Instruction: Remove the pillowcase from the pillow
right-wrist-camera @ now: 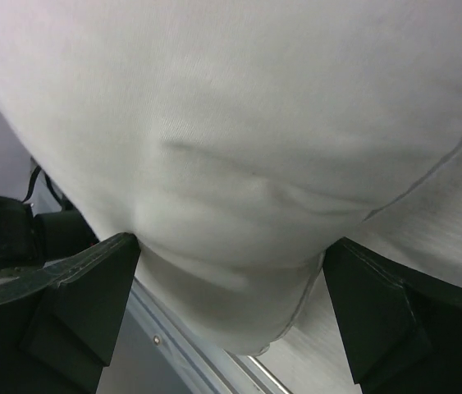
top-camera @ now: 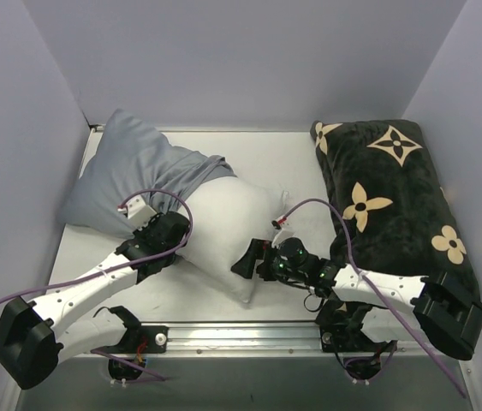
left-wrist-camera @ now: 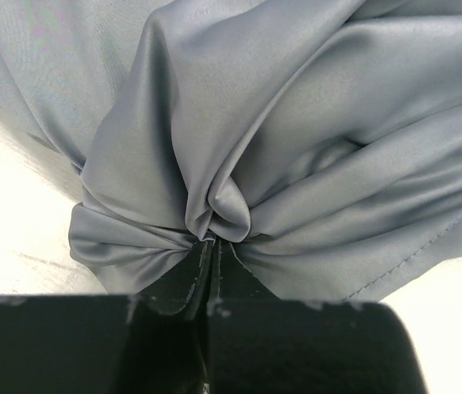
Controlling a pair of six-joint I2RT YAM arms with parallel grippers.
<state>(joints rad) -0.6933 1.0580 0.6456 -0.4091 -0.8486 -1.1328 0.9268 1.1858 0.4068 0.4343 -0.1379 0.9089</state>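
Left gripper (left-wrist-camera: 206, 246) is clamped on bunched pillowcase (top-camera: 138, 171); right gripper (top-camera: 253, 259), jaws wide, straddles the pillow (top-camera: 228, 223). Mid-strip: next, I'd haul cloth toward the far-left corner.

Overhead view facing down on the whole tabletop (top-camera: 292, 158); both wrist views close-up on cloth, within its span.

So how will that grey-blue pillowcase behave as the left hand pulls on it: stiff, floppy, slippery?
Probably floppy: the pillowcase bunches into deep soft folds where the left hand pinches it. Possibly slippery, since the cloth has a smooth sheen in the left wrist view. It looks light and should trail loosely off the pillow, whose bared end the right hand straddles.
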